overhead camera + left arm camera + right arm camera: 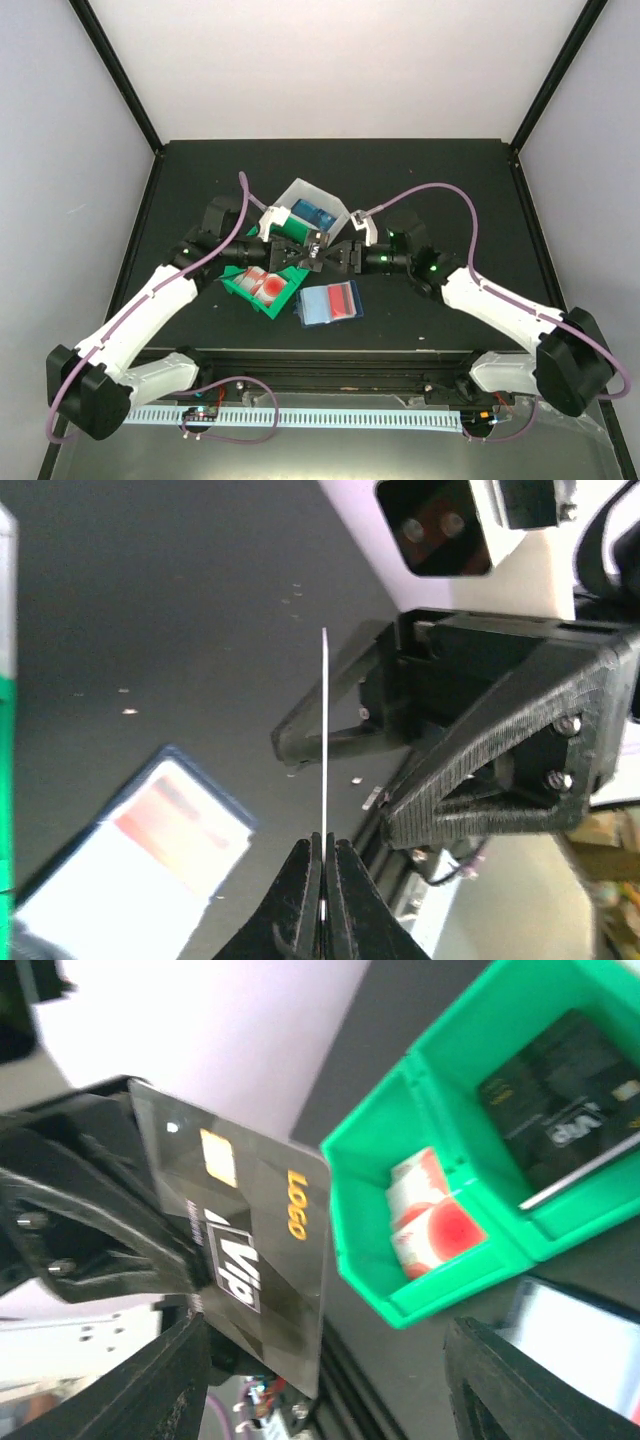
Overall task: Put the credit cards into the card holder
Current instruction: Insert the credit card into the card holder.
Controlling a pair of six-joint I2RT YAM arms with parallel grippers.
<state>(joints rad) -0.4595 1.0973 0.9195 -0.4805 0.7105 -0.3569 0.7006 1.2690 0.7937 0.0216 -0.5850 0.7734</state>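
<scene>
Left gripper (323, 868): I see its jaws pinching the lower edge of one black card (250, 1250), held up in the air over the middle of the table (450, 180)
Black card: upright, edge-on to my left wrist view; its face, with gold chip, "VIP" and "LOGO", is turned to the right wrist camera
Right gripper (338, 257): jaws spread wide and holding nothing, facing the card from close by; I cannot tell whether a finger touches it
Card holder (330, 303): lying open and flat on the table, on the near side of both grippers, with a red-and-white card (343, 299) in its clear sleeve
Green bin (455, 1290): just left of the holder, two compartments, red-and-white cards (430, 1215) in one and black cards (560, 1110) in the other
White bin (300, 188): behind the grippers, tilted, blue cards (315, 214) inside
</scene>
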